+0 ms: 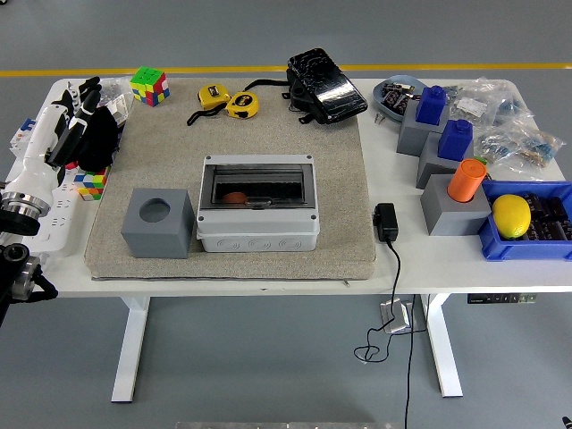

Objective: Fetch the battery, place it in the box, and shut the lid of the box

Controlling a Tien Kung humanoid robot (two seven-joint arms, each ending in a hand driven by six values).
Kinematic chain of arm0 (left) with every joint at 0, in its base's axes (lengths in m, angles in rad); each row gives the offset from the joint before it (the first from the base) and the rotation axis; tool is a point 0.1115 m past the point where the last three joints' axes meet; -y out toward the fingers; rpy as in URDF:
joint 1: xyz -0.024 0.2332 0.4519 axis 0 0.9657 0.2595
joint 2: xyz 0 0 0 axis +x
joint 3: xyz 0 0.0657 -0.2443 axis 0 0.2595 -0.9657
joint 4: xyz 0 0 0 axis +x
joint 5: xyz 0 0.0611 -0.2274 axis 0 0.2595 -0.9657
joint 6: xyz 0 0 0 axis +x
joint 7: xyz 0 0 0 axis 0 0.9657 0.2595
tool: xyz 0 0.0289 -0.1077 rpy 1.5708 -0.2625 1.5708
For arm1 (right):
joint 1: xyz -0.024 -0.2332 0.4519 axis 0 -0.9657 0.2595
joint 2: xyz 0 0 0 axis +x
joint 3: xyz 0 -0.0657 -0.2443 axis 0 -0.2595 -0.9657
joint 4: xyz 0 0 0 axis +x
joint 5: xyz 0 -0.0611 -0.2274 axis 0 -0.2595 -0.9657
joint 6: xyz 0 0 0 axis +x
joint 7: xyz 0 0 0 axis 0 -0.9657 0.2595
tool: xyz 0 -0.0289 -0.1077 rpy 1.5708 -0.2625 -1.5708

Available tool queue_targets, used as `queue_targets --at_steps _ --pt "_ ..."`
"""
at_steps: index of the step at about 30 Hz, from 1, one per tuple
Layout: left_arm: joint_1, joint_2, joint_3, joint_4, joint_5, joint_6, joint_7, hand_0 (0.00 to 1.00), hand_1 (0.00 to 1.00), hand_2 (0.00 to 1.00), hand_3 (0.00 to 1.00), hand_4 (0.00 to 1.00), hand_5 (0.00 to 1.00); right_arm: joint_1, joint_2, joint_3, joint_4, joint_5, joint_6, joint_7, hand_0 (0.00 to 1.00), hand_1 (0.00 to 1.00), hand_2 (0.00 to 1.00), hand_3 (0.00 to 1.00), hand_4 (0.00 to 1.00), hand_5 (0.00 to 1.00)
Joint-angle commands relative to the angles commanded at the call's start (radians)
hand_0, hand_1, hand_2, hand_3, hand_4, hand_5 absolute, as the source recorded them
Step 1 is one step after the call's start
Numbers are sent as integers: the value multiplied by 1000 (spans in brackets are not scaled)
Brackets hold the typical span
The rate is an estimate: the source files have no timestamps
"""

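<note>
Box [257, 214] sits mid-mat, grey body, dark tinted lid down over the window. Small orange-brown thing [235, 197] shows through the lid at the left of the inside; looks like the battery, can't confirm. Box front edge is near the mat's [340, 179] front edge, clear mat strip to its right and behind it.

Grey cube holder [157, 222] just left of the box, round hole on top, nothing visible in the hole. Two yellow tape measures [229, 102] at the mat's far edge, black pouch [325, 86] beside them to the right. Colour cube [149, 86] on the mat at its far left corner.

Right side crowded: two grey blocks with blue caps [442, 122], a third grey block topped by an orange cylinder [466, 180], blue bin [534, 223] at the right edge with a yellow lemon-like thing [511, 215] and dark parts in it. Round tray [398, 94] and plastic bags [508, 121] behind those. Black adapter [386, 222] just off the mat's right edge, cord dropping over the near edge.

Left hand [88, 125] rests at the far-left edge of the surface over a second colour cube [89, 181], well apart from the box; black fingers loosely extended, holding nothing. White forearm runs down the left edge.
</note>
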Motion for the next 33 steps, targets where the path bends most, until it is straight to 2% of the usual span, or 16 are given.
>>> queue_targets --at_steps 33 --pt "3 5 11 -1 -1 2 -2 950 910 926 906 998 998 -7 -4 -9 0 3 0 -1 846 848 811 856 998 998"
